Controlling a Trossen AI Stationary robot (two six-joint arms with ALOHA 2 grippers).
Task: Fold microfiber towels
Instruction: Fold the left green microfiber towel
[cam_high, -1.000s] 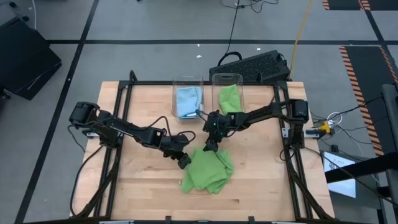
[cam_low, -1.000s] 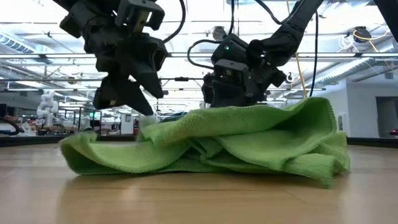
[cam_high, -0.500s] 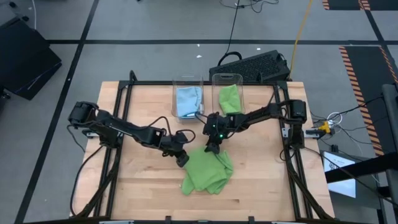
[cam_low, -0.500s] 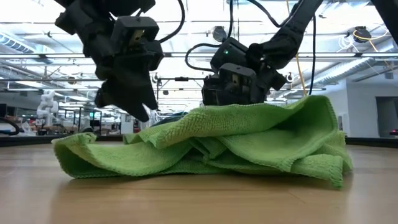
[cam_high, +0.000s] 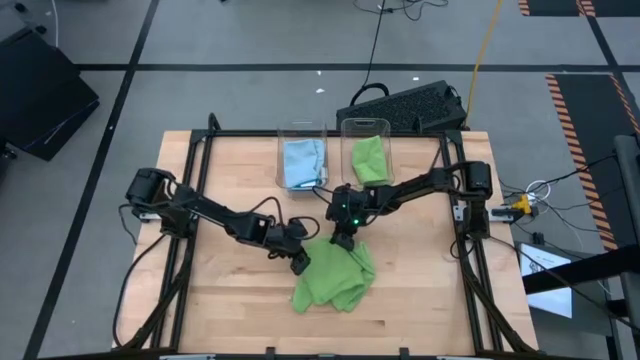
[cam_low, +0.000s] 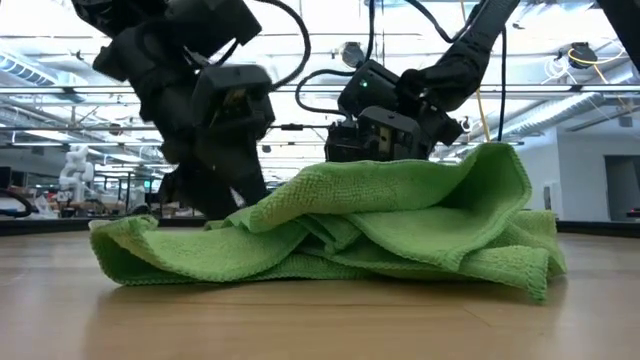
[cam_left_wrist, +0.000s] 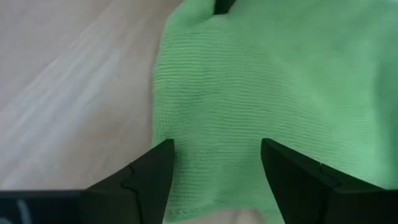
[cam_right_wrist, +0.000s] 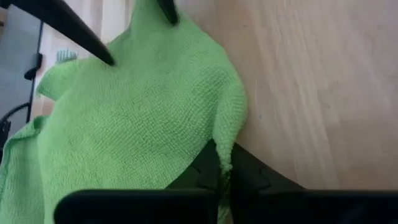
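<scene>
I see the pale wood-grain counter (cam_high: 220, 310), and near its middle the lime green towel (cam_high: 335, 275), a crumpled, nubby heap of soft folds. My right tool (cam_high: 342, 240) sits at the heap's 12 o'clock edge, fingers pinched closed on a towel fold; the cloth hides their tips. My left tool (cam_high: 300, 262) is at its 10 o'clock edge, fingers (cam_left_wrist: 143, 180) apart astride the hem. At the counter's 12 o'clock, two clear bins (cam_high: 302, 140) hold a blue towel (cam_high: 303, 160) and a green towel (cam_high: 369, 158).

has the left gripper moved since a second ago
Yes. The left gripper has moved slightly down, onto the green towel's edge.
</scene>
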